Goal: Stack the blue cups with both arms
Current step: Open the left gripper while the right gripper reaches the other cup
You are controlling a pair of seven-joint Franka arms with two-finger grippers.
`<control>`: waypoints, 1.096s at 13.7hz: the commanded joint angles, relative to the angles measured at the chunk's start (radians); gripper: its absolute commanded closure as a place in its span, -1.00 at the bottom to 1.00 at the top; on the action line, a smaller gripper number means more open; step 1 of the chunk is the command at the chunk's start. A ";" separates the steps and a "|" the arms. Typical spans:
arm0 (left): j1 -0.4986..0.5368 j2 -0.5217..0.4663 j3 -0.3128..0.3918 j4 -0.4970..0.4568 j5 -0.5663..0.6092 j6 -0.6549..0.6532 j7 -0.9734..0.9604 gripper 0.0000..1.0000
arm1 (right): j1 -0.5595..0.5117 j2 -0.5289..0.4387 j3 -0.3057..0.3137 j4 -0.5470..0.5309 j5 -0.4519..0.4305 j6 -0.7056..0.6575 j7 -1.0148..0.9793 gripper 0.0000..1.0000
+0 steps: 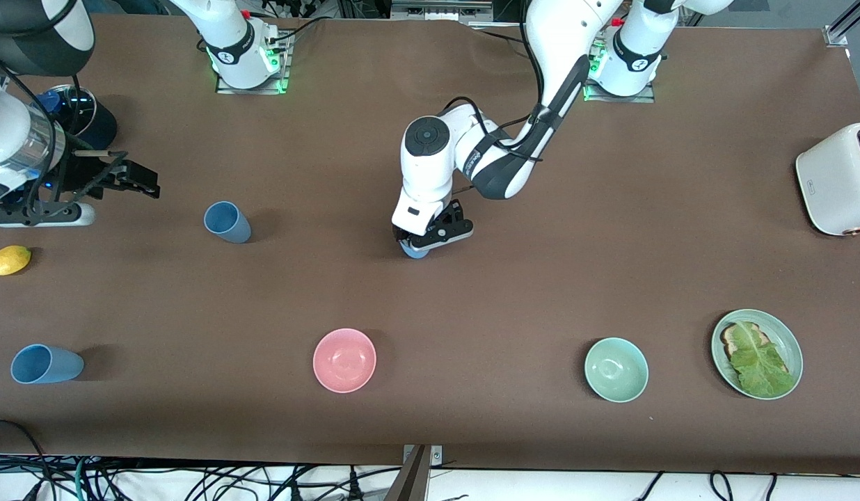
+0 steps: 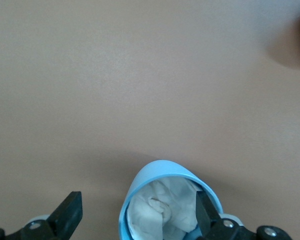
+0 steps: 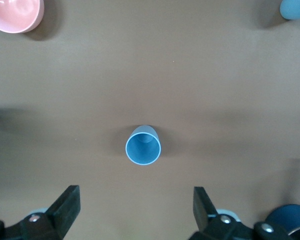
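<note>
A sky-blue cup (image 1: 416, 252) (image 2: 162, 175) with crumpled white paper inside stands mid-table. My left gripper (image 1: 421, 243) (image 2: 137, 210) is open over it: one finger (image 2: 204, 207) is inside the rim, the other stands wide of the wall. A duller blue cup (image 1: 227, 222) (image 3: 143, 145) stands toward the right arm's end. My right gripper (image 1: 139, 182) (image 3: 135, 200) hangs open and empty beside that cup, above the table. A third blue cup (image 1: 46, 364) (image 3: 295, 7) sits nearer the front camera at that same end.
A pink bowl (image 1: 344, 360) (image 3: 15, 12), a pale green bowl (image 1: 616, 369) and a green plate with toast and lettuce (image 1: 757, 353) line the near edge. A lemon (image 1: 9, 259) lies below the right arm. A white toaster (image 1: 837, 179) stands at the left arm's end.
</note>
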 commanded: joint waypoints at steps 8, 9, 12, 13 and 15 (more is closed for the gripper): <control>0.005 -0.104 0.010 0.025 0.013 -0.103 0.092 -1.00 | -0.003 -0.038 -0.027 -0.305 0.014 0.300 -0.044 -1.00; 0.007 -0.124 0.010 0.029 0.008 -0.138 0.129 -1.00 | -0.003 -0.048 -0.030 -0.339 0.016 0.332 -0.056 -1.00; 0.036 -0.176 0.012 0.031 -0.075 -0.181 0.227 -1.00 | -0.003 -0.056 -0.038 -0.432 0.016 0.431 -0.059 -1.00; 0.043 -0.188 0.012 0.032 -0.088 -0.206 0.245 -1.00 | -0.003 -0.058 -0.039 -0.468 0.016 0.466 -0.061 -1.00; 0.050 -0.202 0.012 0.067 -0.110 -0.273 0.273 -1.00 | -0.003 -0.062 -0.041 -0.522 0.016 0.515 -0.061 -1.00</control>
